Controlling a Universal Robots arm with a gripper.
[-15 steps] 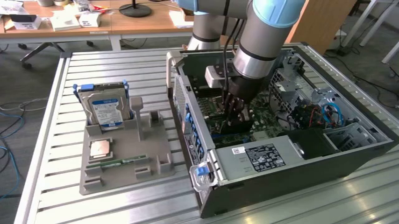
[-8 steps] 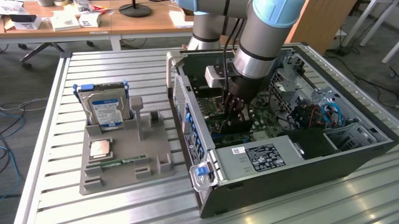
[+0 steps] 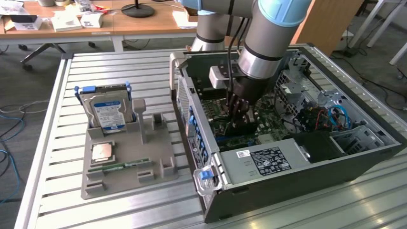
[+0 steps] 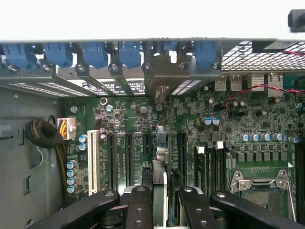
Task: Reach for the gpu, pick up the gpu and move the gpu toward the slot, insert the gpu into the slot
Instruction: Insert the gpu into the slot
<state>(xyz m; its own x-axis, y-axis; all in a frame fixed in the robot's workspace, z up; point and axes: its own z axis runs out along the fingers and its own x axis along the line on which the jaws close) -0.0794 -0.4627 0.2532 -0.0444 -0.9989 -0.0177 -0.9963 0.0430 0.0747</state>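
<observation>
The gripper [image 4: 159, 202] reaches down inside the open computer case [image 3: 356, 164], its jaws pinching the gpu [image 4: 160, 188] edge-on, upright over the green motherboard [image 4: 238, 129]. The card looks light, stiff and fragile (bare circuitry), best held by its long edges.

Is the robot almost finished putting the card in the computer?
Picking up is done: the gripper holds the graphics card upright inside the computer case, low over the green board. Left to do: seating it in the slot; I can't tell whether it is fully in yet.
</observation>
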